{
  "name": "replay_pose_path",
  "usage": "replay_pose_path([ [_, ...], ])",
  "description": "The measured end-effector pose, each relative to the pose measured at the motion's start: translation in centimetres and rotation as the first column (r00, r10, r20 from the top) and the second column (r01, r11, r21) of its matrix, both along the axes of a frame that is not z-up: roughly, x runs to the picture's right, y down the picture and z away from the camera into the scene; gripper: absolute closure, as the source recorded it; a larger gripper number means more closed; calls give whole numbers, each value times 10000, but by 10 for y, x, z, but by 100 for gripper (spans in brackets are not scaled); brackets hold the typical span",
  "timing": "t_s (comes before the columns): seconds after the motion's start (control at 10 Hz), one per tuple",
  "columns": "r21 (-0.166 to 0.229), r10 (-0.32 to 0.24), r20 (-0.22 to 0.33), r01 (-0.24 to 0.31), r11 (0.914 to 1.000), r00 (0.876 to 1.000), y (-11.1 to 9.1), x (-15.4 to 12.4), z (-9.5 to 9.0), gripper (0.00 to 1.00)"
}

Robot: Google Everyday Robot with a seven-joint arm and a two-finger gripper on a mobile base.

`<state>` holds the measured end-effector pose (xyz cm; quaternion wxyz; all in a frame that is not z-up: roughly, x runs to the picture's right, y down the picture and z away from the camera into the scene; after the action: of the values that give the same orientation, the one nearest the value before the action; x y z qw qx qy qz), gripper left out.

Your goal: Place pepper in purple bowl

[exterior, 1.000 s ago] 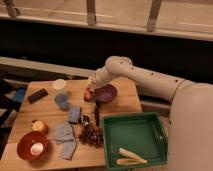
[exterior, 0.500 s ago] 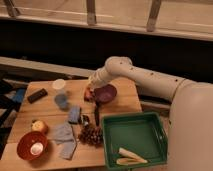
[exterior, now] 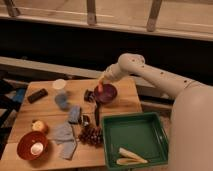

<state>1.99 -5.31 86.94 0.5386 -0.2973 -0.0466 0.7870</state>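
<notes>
The pepper [exterior: 100, 88] is held pinched in the pincer [exterior: 100, 85] just over the purple bowl [exterior: 106, 93], while pale pieces [exterior: 130, 157] are seen in the green tray [exterior: 134, 136].

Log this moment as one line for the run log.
gripper: over left rim of purple bowl | pepper: at gripper, above bowl | step: placing pepper, release not confirmed
</notes>
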Motion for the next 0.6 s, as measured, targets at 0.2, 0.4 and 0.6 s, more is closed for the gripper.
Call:
replay_pose_path([
  [0.2,-463,364,-208,-373,9982,9991,19,13,23,86],
  [0.4,-771,522,-252,-540,9956,9983,32,16,33,67],
  [0.6,-828,633,-191,-647,9945,9978,38,16,33,48],
])
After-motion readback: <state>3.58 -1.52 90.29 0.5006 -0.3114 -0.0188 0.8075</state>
